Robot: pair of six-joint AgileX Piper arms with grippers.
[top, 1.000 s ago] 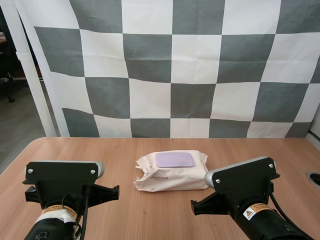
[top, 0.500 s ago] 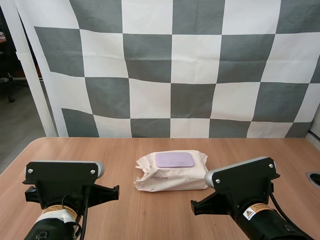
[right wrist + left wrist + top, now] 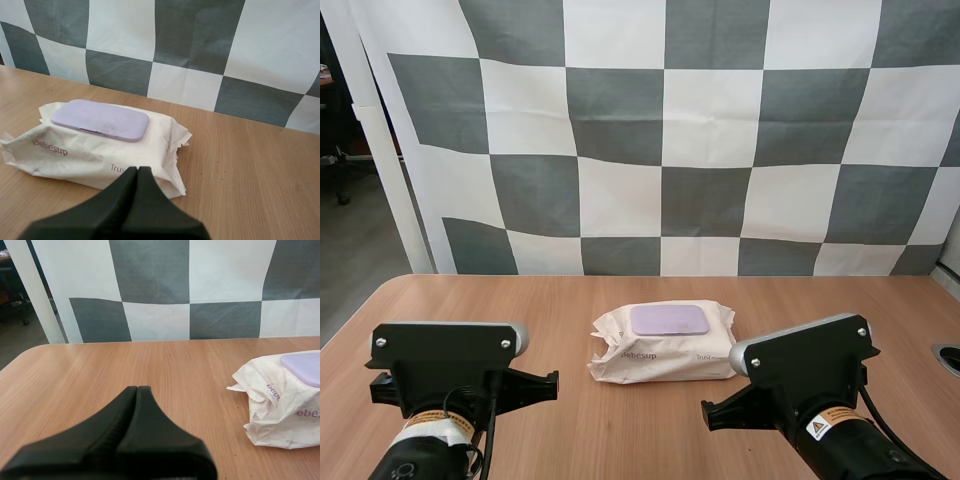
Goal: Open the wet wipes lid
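Clenched empty, left gripper (image 3: 136, 389) and right gripper (image 3: 136, 169) are hovering before the wet wipes pack (image 3: 663, 345) lying crosswise, lid (image 3: 668, 320) upward.

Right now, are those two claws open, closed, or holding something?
My left gripper: closed, holding nothing.
My right gripper: closed, holding nothing, just short of the pack of wipes.
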